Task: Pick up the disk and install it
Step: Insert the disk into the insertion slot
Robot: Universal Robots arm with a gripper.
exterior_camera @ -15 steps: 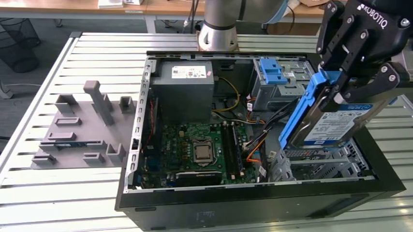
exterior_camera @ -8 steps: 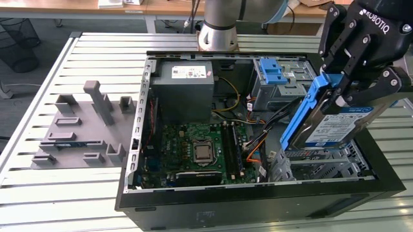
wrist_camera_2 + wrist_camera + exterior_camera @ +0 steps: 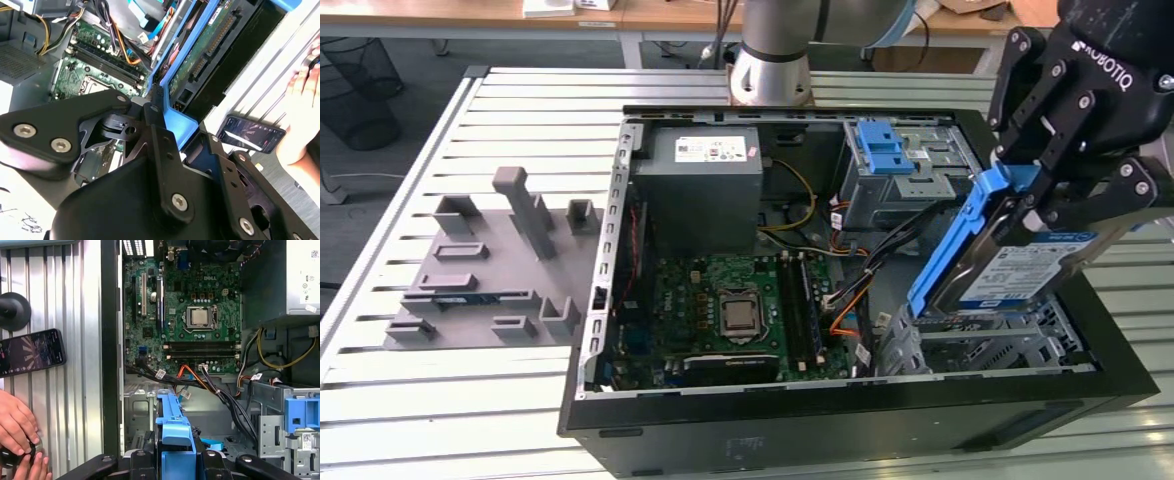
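Disk picked up, not yet seated in the open black metal computer case [image 3: 854, 420].

The black two-finger gripper [image 3: 1067, 215] has its jaws pinched onto the edges of the flat silver hard disk with the blue plastic rail frame [image 3: 1007, 265]. The disk hangs tilted over the case's silver metal drive bay [image 3: 994, 340], its lower end near the bay; contact cannot be told. Lifting looks finished; seating in the case remains.

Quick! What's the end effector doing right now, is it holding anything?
End effector: shut on the disk, which is tilted over the open computer case.
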